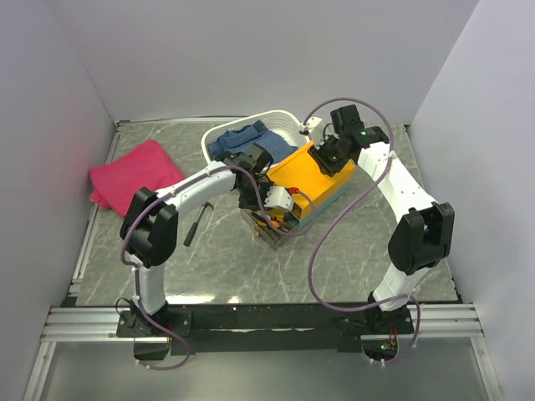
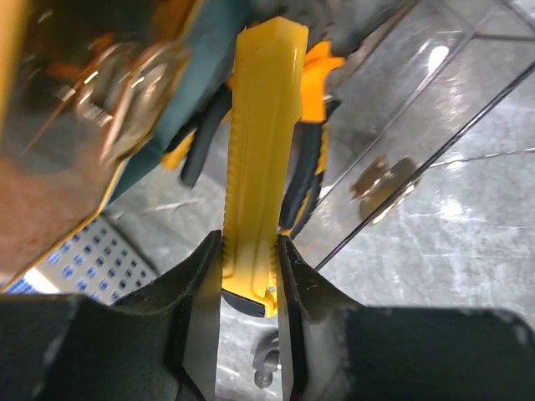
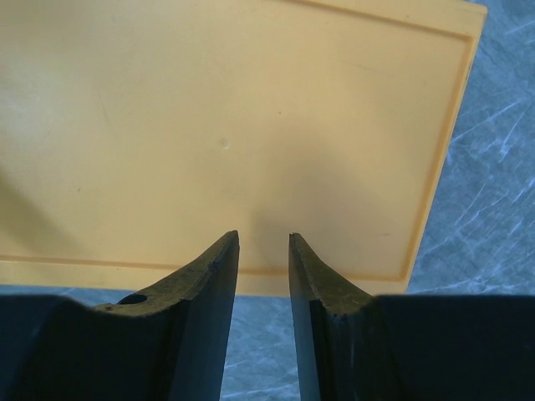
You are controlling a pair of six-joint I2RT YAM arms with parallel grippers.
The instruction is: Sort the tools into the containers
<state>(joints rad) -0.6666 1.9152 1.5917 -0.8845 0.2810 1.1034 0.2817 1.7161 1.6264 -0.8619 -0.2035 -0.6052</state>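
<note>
Grey marbled tabletop [image 1: 251, 276] is enclosed by plain white walls [image 1: 251, 50], and the orange-yellow box [image 1: 313, 175] is set near its middle, turned at an angle. A clear drawer [image 2: 418, 125] is seen drawn out from the teal-grey base at the box's near-left end. Pliers [image 2: 309, 109] with orange and black handles are seen at its mouth.

A yellow utility knife [image 2: 259, 150] is clamped between the fingers of the left gripper [image 2: 249, 244] near its butt end. Its other end is pointed at the drawer, just beside the pliers; whether the two touch cannot be told.

The right gripper [image 3: 263, 242] is held over the flat lid [image 3: 209, 125] near its far end. Its fingers are parted by a narrow gap with nothing between them, and contact with the lid cannot be made out.

A hammer [image 1: 196, 224] is left lying on the tabletop to the left of the box. A white basket [image 1: 284, 117] with a blue cloth [image 1: 242, 140] in it is placed just behind the box, and a pink cloth [image 1: 134, 171] is spread at the far left.
</note>
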